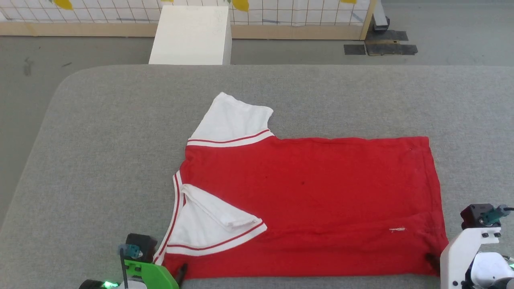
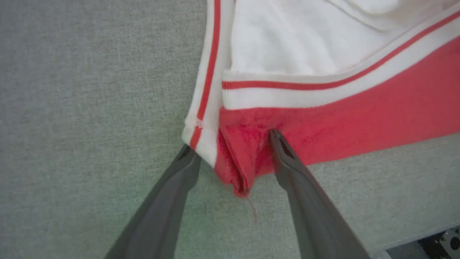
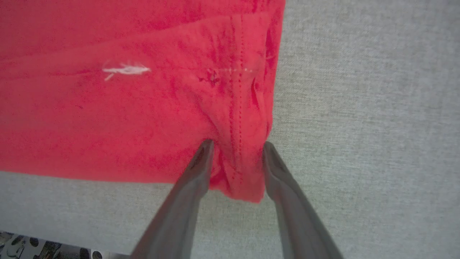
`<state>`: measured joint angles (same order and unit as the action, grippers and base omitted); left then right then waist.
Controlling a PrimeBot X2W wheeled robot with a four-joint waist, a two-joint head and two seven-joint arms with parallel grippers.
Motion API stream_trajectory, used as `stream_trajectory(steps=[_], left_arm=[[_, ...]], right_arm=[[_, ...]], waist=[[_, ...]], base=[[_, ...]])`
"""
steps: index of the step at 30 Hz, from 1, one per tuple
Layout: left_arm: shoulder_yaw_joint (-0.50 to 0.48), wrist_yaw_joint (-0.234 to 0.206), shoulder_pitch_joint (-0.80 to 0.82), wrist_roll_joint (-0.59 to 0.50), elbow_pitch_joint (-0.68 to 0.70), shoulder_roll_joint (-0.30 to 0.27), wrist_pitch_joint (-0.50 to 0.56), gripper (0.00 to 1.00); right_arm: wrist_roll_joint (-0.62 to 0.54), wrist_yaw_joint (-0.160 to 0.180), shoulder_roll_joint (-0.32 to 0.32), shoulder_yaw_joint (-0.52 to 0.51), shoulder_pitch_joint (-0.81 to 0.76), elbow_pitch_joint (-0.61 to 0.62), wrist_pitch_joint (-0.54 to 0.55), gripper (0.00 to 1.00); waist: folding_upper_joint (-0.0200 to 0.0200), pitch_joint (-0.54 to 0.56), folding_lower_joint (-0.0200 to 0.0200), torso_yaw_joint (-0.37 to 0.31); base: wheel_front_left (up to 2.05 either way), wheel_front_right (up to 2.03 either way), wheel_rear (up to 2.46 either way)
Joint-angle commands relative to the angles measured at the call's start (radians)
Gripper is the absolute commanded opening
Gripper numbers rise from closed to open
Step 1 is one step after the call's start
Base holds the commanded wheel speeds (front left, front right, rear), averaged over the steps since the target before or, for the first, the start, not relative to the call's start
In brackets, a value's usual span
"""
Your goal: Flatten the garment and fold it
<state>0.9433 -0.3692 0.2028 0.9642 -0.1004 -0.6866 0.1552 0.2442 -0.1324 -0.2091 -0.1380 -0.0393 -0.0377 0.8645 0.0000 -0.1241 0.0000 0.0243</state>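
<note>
Head view shows smooth red garment [image 1: 313, 192] flat on grey woven table [image 1: 100, 140]

**Clearance on the work surface**
The grey padded table [image 1: 120, 140] is bare to the left, far side and right of the garment [image 1: 313, 192], so passage there is open; the near strip is narrow. A folded white sleeve [image 1: 209, 224] forms a raised layer at near left. The left gripper [image 2: 230, 141] and right gripper [image 3: 237, 143] occupy the near corners, fingers parted astride the cloth. A white box [image 1: 192, 34] stands beyond the far edge.
</note>
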Motion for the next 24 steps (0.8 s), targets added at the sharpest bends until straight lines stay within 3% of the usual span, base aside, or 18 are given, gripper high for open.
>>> stream_trajectory(steps=[1, 8, 16, 20, 24], left_arm=[[0.006, 0.005, -0.009, -0.006, -0.027, 0.015, -0.008, 1.00], [-0.058, 0.024, -0.009, -0.004, 0.030, 0.022, -0.144, 1.00], [-0.146, 0.027, 0.013, -0.087, 0.083, 0.036, -0.382, 1.00], [-0.208, 0.034, 0.012, -0.154, 0.096, 0.070, -0.414, 1.00], [-0.267, 0.043, 0.011, -0.241, 0.114, 0.097, -0.416, 1.00]], right_arm=[[-0.004, 0.002, 0.004, 0.004, 0.010, -0.004, -0.024, 1.00], [0.004, 0.002, -0.007, 0.006, 0.047, 0.037, -0.176, 1.00], [0.008, 0.002, -0.007, 0.048, 0.074, 0.117, -0.492, 1.00], [-0.007, 0.002, 0.011, 0.058, 0.064, 0.128, -0.670, 1.00], [-0.026, 0.002, 0.046, 0.065, 0.046, 0.122, -0.779, 1.00]], waist=[[0.0000, 0.014, 0.0000, 0.001], [0.0000, 0.067, 0.0000, 0.005], [0.0000, 0.101, 0.0000, -0.002], [0.0000, 0.093, 0.0000, -0.015], [0.0000, 0.070, 0.0000, -0.035]], base=[[0.00, 0.00, 0.00], [0.00, 0.00, 0.00], [0.00, 0.00, 0.00], [0.00, 0.00, 0.00], [0.00, 0.00, 0.00]])
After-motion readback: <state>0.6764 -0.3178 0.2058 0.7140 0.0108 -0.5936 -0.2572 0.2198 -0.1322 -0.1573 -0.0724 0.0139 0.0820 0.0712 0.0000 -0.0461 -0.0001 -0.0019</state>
